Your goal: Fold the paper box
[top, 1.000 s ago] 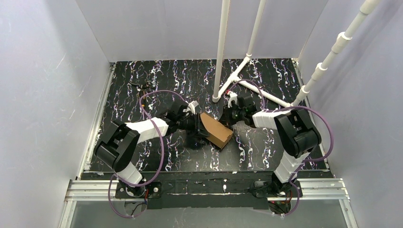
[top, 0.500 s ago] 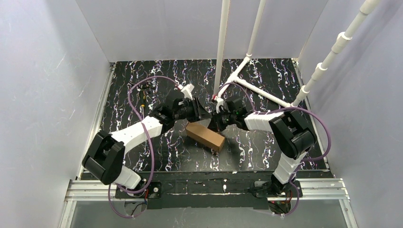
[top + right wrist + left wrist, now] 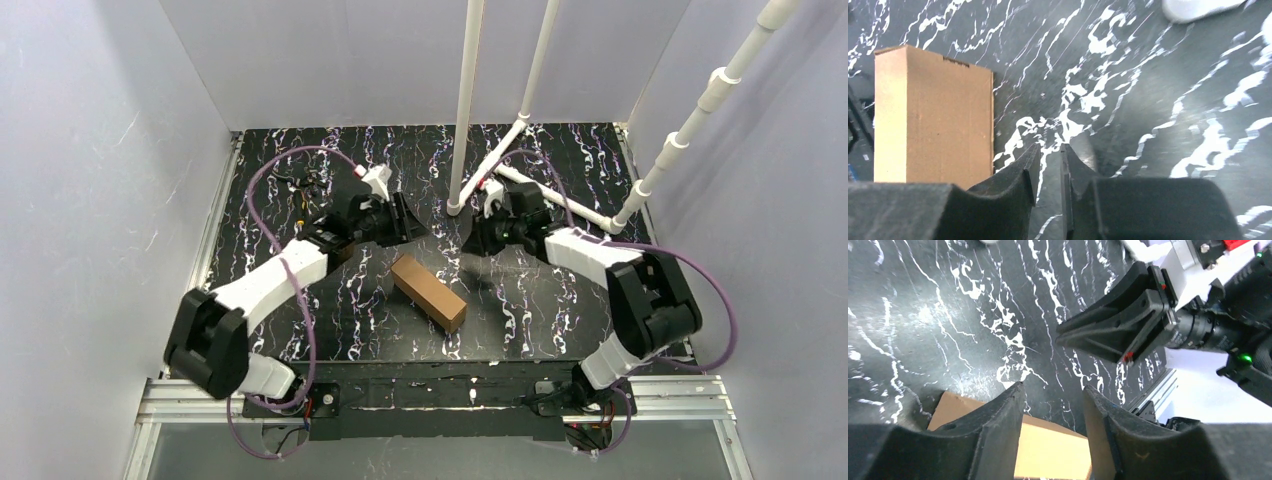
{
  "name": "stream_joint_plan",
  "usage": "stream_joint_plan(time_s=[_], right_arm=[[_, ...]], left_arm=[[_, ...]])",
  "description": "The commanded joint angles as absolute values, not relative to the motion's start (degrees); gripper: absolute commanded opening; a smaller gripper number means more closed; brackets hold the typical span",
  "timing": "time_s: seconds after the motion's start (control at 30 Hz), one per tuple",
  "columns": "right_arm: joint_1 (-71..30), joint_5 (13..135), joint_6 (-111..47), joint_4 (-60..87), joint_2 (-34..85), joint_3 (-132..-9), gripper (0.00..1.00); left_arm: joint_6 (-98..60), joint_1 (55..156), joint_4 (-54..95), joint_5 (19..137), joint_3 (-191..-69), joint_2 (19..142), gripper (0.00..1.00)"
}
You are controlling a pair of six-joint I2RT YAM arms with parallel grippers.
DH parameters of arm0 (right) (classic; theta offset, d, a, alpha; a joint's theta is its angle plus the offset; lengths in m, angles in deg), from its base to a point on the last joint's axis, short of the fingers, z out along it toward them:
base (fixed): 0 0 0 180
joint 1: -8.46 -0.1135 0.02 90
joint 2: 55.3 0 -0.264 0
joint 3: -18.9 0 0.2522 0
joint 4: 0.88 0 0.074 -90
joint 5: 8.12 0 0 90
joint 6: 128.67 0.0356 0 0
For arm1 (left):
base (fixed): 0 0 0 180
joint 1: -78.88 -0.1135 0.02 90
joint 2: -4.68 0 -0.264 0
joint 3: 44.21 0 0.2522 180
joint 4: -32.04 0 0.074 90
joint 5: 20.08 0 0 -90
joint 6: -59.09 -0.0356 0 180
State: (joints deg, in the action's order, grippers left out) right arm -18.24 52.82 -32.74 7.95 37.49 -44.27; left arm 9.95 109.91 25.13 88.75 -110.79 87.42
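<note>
The paper box [image 3: 428,292] is folded into a closed brown rectangular box and lies flat on the black marbled table, free of both grippers. My left gripper [image 3: 405,225] hovers just beyond its far left end, open and empty; in the left wrist view [image 3: 1053,387] the box [image 3: 1048,450] shows below, between the fingers. My right gripper [image 3: 475,238] is beyond the box's far right side, jaws nearly together with nothing between them. In the right wrist view [image 3: 1049,147] the box [image 3: 933,115] lies to the left. The right gripper [image 3: 1063,337] also shows in the left wrist view.
White PVC pipes [image 3: 465,110] stand at the back centre, with their base legs running right; one foot shows in the right wrist view [image 3: 1198,7]. A small dark item with wires [image 3: 300,182] lies at the back left. An aluminium rail [image 3: 430,395] runs along the near edge.
The box was held tilted between the two grippers; now it lies flat on the table. Both grippers have let go and drawn back toward the far side.
</note>
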Motion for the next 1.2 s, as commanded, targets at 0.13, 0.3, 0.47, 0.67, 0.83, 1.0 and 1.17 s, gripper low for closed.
stream_joint_plan(time_s=[0.13, 0.3, 0.47, 0.67, 0.83, 1.0, 1.17], right_arm=[[-16.23, 47.32, -58.77, 22.46, 30.99, -49.64, 0.32], [-16.56, 44.53, -59.91, 23.75, 31.55, -49.16, 0.21], [-22.04, 43.38, -56.48, 21.6, 37.23, -48.3, 0.17], [-26.66, 34.64, -45.19, 12.63, 41.64, -45.06, 0.16], [-26.96, 32.06, -37.91, 7.68, 43.69, -44.08, 0.16], [-23.08, 44.68, -42.93, 15.56, 40.63, -48.01, 0.13], [-10.94, 53.73, -49.53, 18.56, 32.9, -47.56, 0.21]], left_arm=[[2.26, 106.48, -1.19, 90.38, -109.76, 67.31, 0.15], [7.7, 107.96, -2.59, 95.48, -99.94, 62.97, 0.02], [12.04, 111.86, 5.43, 95.83, -95.42, 64.61, 0.02], [16.7, 115.35, 21.97, 94.86, -97.1, 76.91, 0.05], [16.85, 116.49, 27.13, 95.11, -105.18, 87.15, 0.06], [15.28, 116.32, 27.51, 96.81, -112.56, 93.78, 0.07], [11.9, 115.87, 23.28, 94.32, -113.45, 92.17, 0.1]])
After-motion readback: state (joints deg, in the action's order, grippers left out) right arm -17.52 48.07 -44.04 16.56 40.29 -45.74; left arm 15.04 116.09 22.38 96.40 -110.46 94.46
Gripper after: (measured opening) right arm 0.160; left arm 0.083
